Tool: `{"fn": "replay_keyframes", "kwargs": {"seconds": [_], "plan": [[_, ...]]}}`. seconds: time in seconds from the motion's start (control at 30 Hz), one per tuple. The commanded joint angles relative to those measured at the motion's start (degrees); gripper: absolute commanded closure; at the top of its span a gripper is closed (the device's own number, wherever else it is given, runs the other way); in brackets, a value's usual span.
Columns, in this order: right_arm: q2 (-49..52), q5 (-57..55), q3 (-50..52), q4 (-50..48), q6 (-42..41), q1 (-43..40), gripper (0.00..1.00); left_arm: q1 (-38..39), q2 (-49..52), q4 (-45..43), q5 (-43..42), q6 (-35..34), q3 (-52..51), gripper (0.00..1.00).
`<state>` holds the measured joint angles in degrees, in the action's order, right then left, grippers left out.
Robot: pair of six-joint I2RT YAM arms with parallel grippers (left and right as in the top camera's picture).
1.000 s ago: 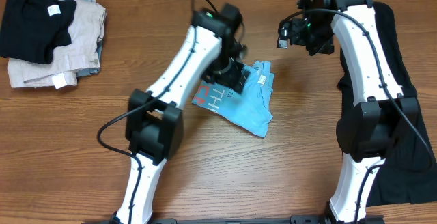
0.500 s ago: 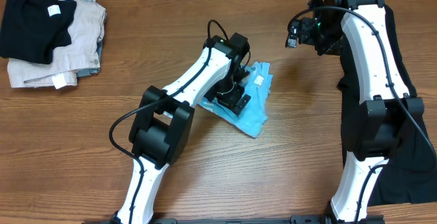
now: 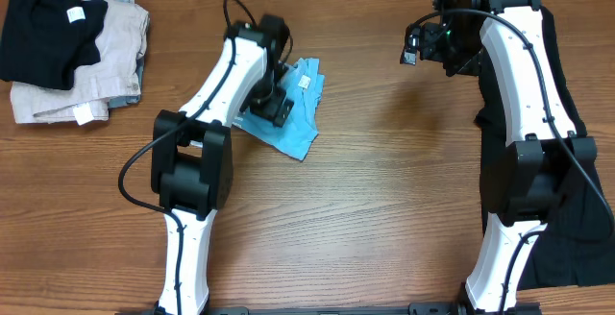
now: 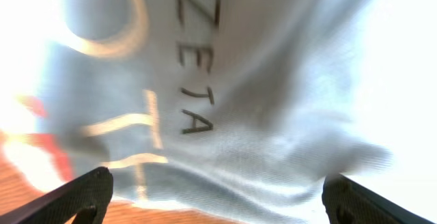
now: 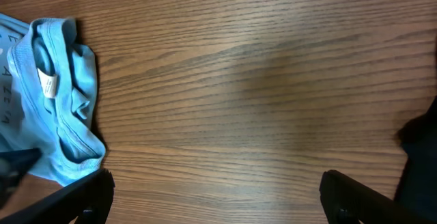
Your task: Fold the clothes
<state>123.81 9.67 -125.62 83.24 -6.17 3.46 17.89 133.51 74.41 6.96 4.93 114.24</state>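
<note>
Wood-grain table spreads under both arms, and left of centre toward its far edge we see the light blue T-shirt lying bunched, collar tag up, its white and coral lettering close in the left wrist view. We find the left gripper down on the shirt, jaws spread wide with cloth between them but unpinched, while the right gripper hangs over bare wood, equally wide, holding nothing. Beneath the right arm the long black garment lies along the table's right side, and a pile of folded clothes sits far left.
</note>
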Motion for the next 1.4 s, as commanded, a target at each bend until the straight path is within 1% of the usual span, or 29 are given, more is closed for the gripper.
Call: {"fn": "replay_keyframes", "kwargs": {"seconds": [0.0, 0.1, 0.17, 0.23, 0.47, 0.67, 0.8, 0.97, 1.0, 1.03, 1.1, 1.13, 1.17, 1.23, 1.3, 1.37], "plan": [[-0.68, 0.31, -1.14, -0.5, 0.13, 0.04, 0.0, 3.23, -0.04, 3.34, -5.88, 1.25, 12.74, 0.0], [-0.68, 0.35, -1.14, -0.85, 0.11, 0.04, 0.0, 4.98, -0.07, 2.75, -11.28, 0.57, 16.37, 0.0], [-0.68, 0.31, -1.14, -0.87, 0.13, 0.04, 0.0, 6.03, 0.0, 1.11, -11.43, -1.84, 16.09, 0.0], [-0.68, 0.28, -1.14, -0.87, 0.15, 0.02, 0.0, 6.78, 0.24, -0.13, -11.45, -2.97, 14.71, 0.0], [-0.68, 0.28, -1.14, -1.68, 0.15, -0.28, 0.0, 8.55, 0.26, -6.95, -11.39, -10.03, 5.05, 0.0], [-0.68, 0.31, -1.14, -1.9, 0.13, -0.28, 0.0, 9.16, 0.26, -13.88, -2.64, -12.46, -2.19, 0.0], [-0.68, 0.28, -1.14, -1.95, 0.13, -0.28, 0.0, 9.27, 0.26, -19.12, -2.54, -12.41, -5.92, 0.0], [-0.66, 0.28, -1.14, -2.16, 0.13, -0.28, 0.0, 9.66, 0.26, -21.29, -2.47, -12.41, -9.53, 0.0], [-0.66, 0.28, -1.14, -2.34, 0.13, -0.28, 0.0, 9.66, 0.26, -21.33, -2.47, -12.41, -9.99, 0.04], [-0.66, 0.28, -1.14, -2.45, 0.13, -0.28, 0.0, 9.66, 0.26, -21.27, -2.45, -12.39, -10.16, 0.12], [-0.66, 0.28, -1.14, -2.8, 0.15, -0.28, 0.0, 9.57, 0.26, -21.09, -2.4, -12.2, -10.19, 0.33], [-0.66, 0.28, -1.14, -2.91, 0.15, -0.28, 0.0, 9.49, 0.26, -21.11, -2.05, -12.22, -10.19, 0.45], [-0.66, 0.28, -1.14, -3.04, 0.13, -0.28, 0.0, 9.4, 0.26, -21.11, -1.53, -12.22, -10.19, 0.55], [-0.66, 0.28, -1.14, -3.15, 0.13, -0.28, 0.0, 9.25, 0.26, -21.11, 0.66, -12.22, -10.19, 0.72], [-0.66, 0.28, -1.14, -3.15, 0.15, -0.28, 0.0, 8.96, 0.26, -21.07, 3.3, -12.24, -10.14, 0.96], [-0.66, 0.28, -1.14, -3.15, 0.15, -0.28, 0.0, 8.46, 0.04, -19.54, 5.29, -12.24, -9.27, 0.96]]}}
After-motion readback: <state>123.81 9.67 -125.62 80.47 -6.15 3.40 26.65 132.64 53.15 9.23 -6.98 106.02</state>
